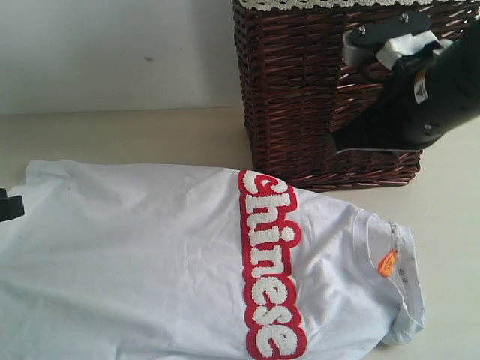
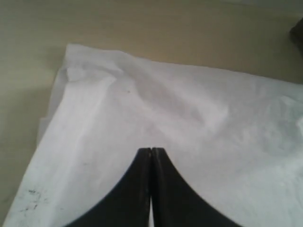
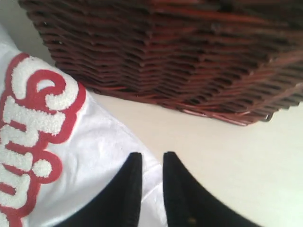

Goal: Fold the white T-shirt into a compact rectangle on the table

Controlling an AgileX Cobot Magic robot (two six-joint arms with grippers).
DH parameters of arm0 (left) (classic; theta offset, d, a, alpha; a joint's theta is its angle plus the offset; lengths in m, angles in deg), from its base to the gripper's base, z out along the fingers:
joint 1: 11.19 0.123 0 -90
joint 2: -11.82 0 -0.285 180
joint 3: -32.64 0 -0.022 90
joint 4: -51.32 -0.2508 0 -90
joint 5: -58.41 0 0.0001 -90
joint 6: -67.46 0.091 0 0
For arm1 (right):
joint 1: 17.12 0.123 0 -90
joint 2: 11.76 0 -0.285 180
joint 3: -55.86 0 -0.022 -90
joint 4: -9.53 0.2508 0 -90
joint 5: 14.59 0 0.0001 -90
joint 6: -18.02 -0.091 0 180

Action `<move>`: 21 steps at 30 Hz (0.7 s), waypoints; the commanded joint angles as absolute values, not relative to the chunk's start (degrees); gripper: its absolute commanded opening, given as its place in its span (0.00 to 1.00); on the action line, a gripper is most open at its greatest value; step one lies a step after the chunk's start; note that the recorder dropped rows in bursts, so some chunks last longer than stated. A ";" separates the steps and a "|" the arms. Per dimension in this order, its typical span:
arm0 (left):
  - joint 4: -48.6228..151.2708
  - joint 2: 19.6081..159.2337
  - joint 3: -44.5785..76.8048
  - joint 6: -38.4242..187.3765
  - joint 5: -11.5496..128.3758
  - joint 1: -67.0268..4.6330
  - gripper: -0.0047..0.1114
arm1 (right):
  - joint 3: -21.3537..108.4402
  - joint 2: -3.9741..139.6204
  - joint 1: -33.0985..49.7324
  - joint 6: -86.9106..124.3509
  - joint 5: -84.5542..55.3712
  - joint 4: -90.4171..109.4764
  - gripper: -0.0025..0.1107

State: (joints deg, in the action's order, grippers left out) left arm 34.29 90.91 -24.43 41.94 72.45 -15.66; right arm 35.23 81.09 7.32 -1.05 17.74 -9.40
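Observation:
The white T-shirt lies spread on the table, with its red-outlined lettering running down the chest and its collar to the right. My left gripper is shut, fingertips touching, well above the shirt's plain cloth near a corner. Only a black bit of that gripper shows at the far left edge. My right gripper has its jaws a little apart over the shirt's edge, with white cloth showing in the gap. The right arm hangs in front of the basket.
A dark brown wicker basket with lace trim stands at the back right, close to the shirt's shoulder and right in front of my right gripper. An orange tag hangs at the collar. Bare table lies between basket and shirt.

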 commanded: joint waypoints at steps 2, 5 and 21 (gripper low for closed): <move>34.01 89.18 -25.15 41.31 73.80 -19.55 0.04 | 29.75 83.79 3.34 -1.86 10.95 -7.45 0.43; 34.01 89.18 -25.15 41.31 73.80 -20.44 0.04 | 29.38 87.55 1.13 -1.33 10.95 -3.53 0.52; 33.89 89.18 -25.18 40.41 73.56 -20.54 0.04 | 29.29 101.07 -1.09 14.57 6.53 12.59 0.48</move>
State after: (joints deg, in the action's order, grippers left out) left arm 34.06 89.67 -24.92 40.95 73.09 -20.16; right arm 29.49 100.69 -0.80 8.60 8.12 7.76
